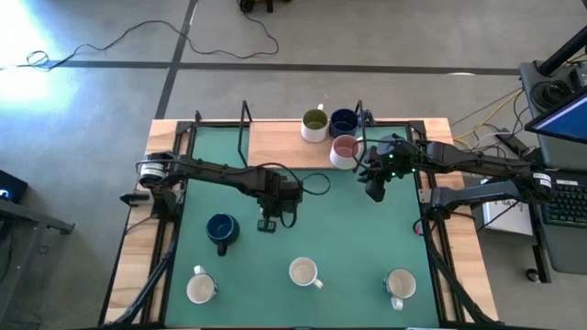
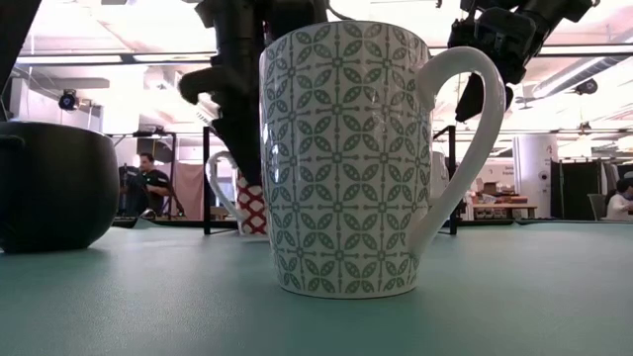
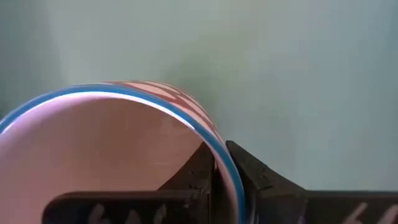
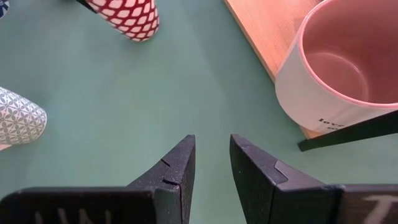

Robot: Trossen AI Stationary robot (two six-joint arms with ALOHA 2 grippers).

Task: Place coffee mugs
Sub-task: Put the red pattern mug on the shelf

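Note:
My left gripper (image 1: 268, 220) stands over the middle of the green mat, shut on a mug with a red-and-white pattern (image 2: 252, 208) and a blue rim (image 3: 93, 93). My right gripper (image 1: 374, 191) (image 4: 211, 146) hovers open over the mat's far right part, just near of the pink-inside mug (image 1: 346, 149) (image 4: 348, 68), touching nothing. That mug, an olive-inside mug (image 1: 315, 124) and a dark blue mug (image 1: 344, 121) stand on the wooden board. Another dark blue mug (image 1: 221, 229) and three white ones (image 1: 202, 287) (image 1: 304, 272) (image 1: 400, 284) stand on the mat. My left gripper pinches the red-patterned mug's wall at the rim (image 3: 211, 134), one finger (image 3: 193, 177) inside the mug and the other (image 3: 258, 177) outside. The fingers come from above, pointing down. The mug is upright, its base low at the mat; whether it rests there I cannot tell.
A wooden board (image 1: 275, 142) lies along the mat's far edge, with black metal uprights (image 1: 244, 119) beside it. The leaf-patterned white mug (image 2: 341, 158) stands close before the low camera. People and furniture show in the room behind. Free mat lies between the near mugs and the board.

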